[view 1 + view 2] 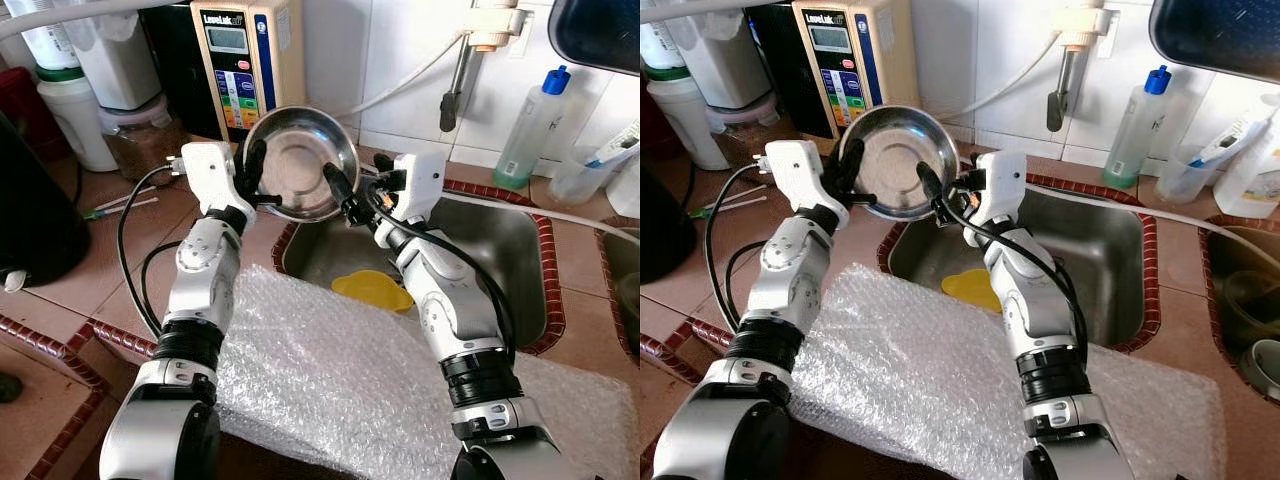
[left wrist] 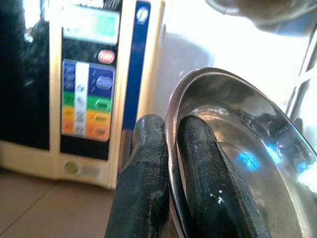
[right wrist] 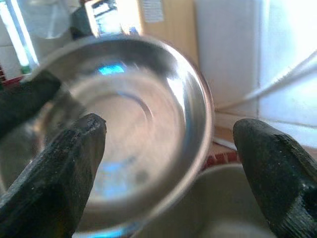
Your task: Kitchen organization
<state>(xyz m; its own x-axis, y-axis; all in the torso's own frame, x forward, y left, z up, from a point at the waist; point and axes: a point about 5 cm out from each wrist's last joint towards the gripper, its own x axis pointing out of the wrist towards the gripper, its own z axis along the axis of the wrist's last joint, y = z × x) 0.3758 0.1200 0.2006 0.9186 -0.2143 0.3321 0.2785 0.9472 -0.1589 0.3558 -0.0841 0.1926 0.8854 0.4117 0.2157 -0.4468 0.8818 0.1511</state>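
While the steel bowl (image 1: 300,163) is held tilted on edge above the back-left corner of the sink (image 1: 520,262), its open face turned toward the robot, the left gripper (image 1: 252,172) pinches its left rim, one black finger inside the bowl and one outside, as the left wrist view shows. The right gripper (image 1: 340,190) sits at the bowl's lower right rim with its fingers spread wide; in the right wrist view the rim lies between them, and I cannot tell if either finger touches it. Behind the bowl, close to its upper edge, stands a beige water machine (image 1: 245,62) against the white tiled wall. The sink basin lies open below and to the right of the bowl, with a yellow item (image 1: 372,290) on its bottom and a white hose (image 1: 560,212) crossing over it. In front of the sink a sheet of bubble wrap (image 1: 330,380) covers the counter edge under both arms. The brown tiled counter (image 1: 90,270) left of the sink carries white containers (image 1: 75,110). A clear bottle with a blue cap (image 1: 533,128) stands behind the sink's right end.
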